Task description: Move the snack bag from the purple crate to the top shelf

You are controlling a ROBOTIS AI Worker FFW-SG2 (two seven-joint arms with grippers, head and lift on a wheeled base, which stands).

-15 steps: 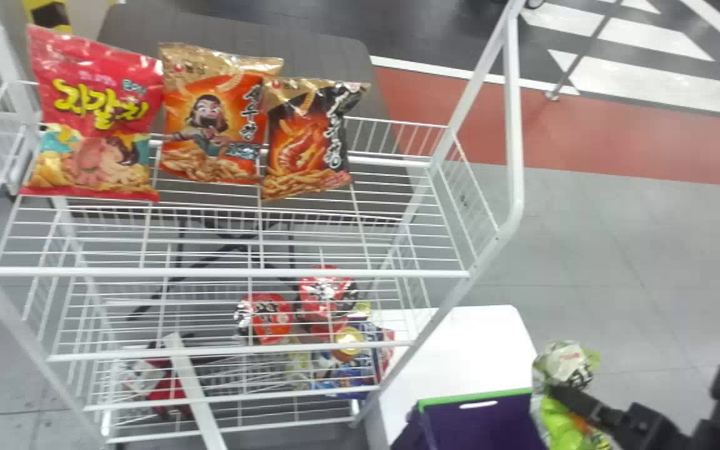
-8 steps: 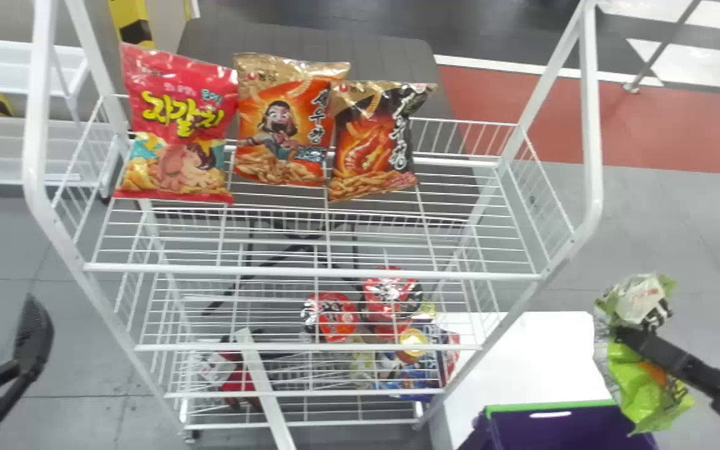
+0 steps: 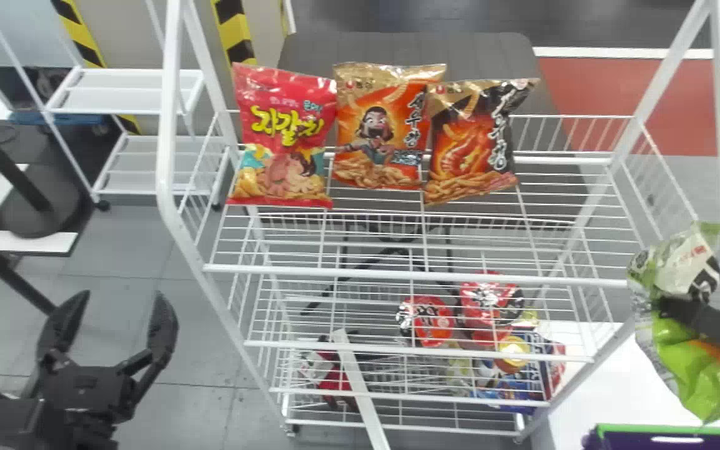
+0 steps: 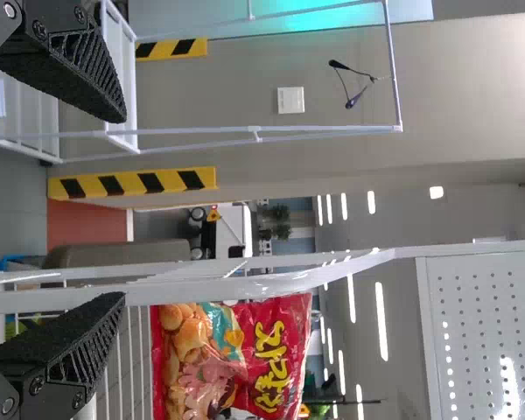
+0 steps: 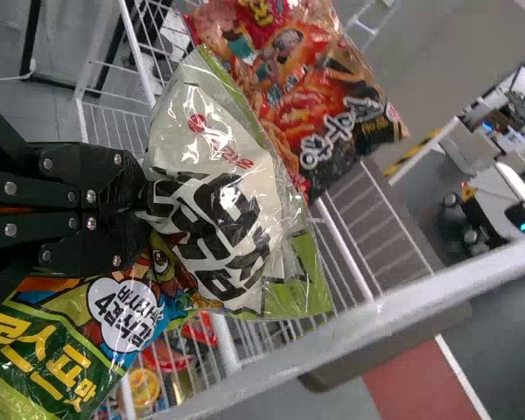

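1. Grey floor (image 3: 197,350) lies around a white wire rack (image 3: 169,125), with a red floor strip (image 3: 591,94) at the upper right of the head view and yellow-and-black striping (image 3: 233,31) at the upper left.
2. The rack's top shelf (image 3: 416,274) crosses the middle of the frame. Three bags stand side by side towards its back: a red bag (image 3: 285,134), an orange bag (image 3: 379,125) and a black-and-orange bag (image 3: 472,140).
3. Below that shelf, right of the frame's centre, sit two red cups, the left cup (image 3: 429,320) and the right cup (image 3: 488,300).
4. The purple crate (image 3: 625,441), green along its rim, is at the lower right corner, next to a white tabletop (image 3: 585,394).
5. The green snack bag (image 3: 688,362) is up above the crate, near the right edge, held by the right gripper (image 3: 669,307), whose fingers are closed on it; its lower part hangs down.
6. The left gripper (image 3: 120,295) is at the lower left, left of the rack, its two fingers spread wide with nothing between them.
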